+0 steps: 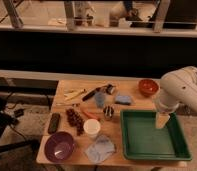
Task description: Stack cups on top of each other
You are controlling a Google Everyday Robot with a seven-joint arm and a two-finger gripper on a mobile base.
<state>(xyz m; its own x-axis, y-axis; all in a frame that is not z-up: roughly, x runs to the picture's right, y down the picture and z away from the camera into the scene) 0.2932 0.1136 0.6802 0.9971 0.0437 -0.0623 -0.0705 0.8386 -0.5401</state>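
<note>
The small silver metal cup (pixel 108 112) stands upright near the middle of the wooden table (pixel 117 82). The pale blue translucent cup (pixel 100 99) stands just behind it and to its left, apart from it. My gripper (pixel 163 120) hangs from the white arm (pixel 182 92) at the right, over the back right part of the green tray (pixel 177 145). It is well to the right of both cups and holds nothing that I can see.
An orange-red bowl (pixel 148 87) sits at the back right and a purple bowl (pixel 59 146) at the front left. A white cup (pixel 92 128), grapes (pixel 75 120), a carrot (pixel 90 115), a blue sponge (pixel 123 99), a blue cloth (pixel 100 149) and a black remote (pixel 54 122) lie around the cups.
</note>
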